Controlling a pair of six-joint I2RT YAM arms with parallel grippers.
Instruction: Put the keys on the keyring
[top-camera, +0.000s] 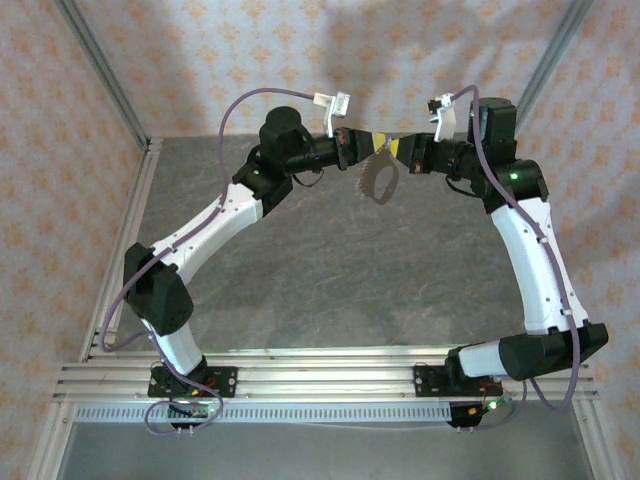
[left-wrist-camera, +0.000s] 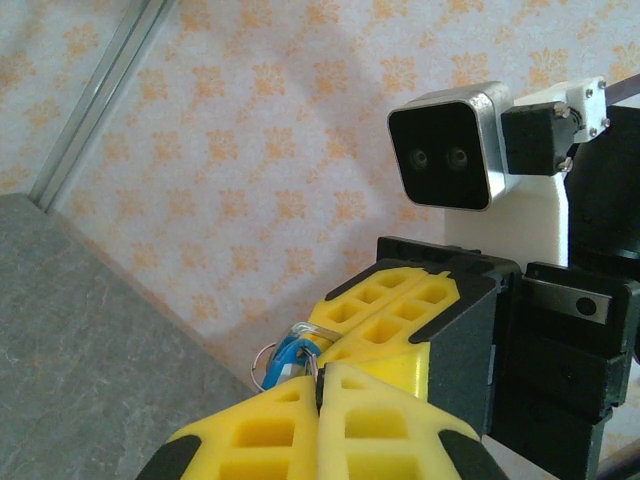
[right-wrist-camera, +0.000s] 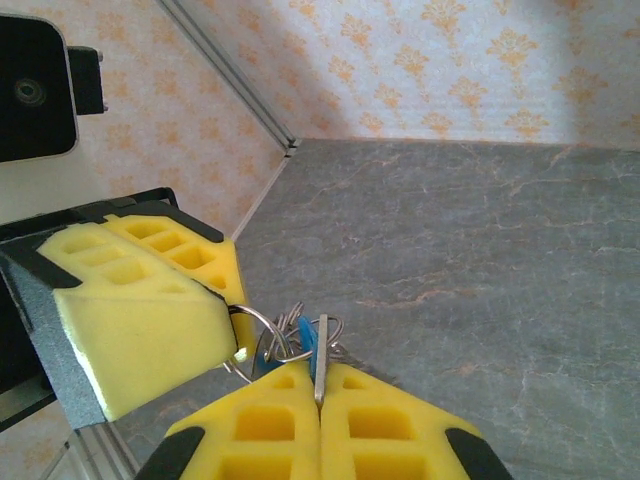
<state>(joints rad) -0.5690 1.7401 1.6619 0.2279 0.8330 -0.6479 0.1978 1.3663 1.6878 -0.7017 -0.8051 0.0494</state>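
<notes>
The key (right-wrist-camera: 320, 355) is pinched in the right gripper (right-wrist-camera: 320, 376), whose yellow fingers are pressed fully together on it. In the right wrist view its silver blade stands edge-on in the seam between the two pads. The long axis runs straight out from the fingertips, in line with the fingers. The blue head shows just left of the blade, on the side of the left gripper (right-wrist-camera: 228, 300).

The keyring (right-wrist-camera: 262, 318) lies against the key as a few thin wire loops. One loop curves out from under the left gripper's tip to the blue head. Exactly how the loops and the key cross is too tangled to tell.

In the left wrist view the left gripper (left-wrist-camera: 320, 388) is likewise closed tight. A short bit of grey metal is caught at the top of its seam, which looks like the keyring's wire. Just beyond its tips sit the key (left-wrist-camera: 290, 362) and the keyring (left-wrist-camera: 264, 352), with the right gripper (left-wrist-camera: 325, 328) meeting them from the right.

From above, the left gripper (top-camera: 365, 143) and right gripper (top-camera: 400, 150) point at each other, tip to tip. They are held up over the far middle of the table (top-camera: 330, 270), near the patterned wall (top-camera: 400, 60). The key and keyring there are too small to make out.
</notes>
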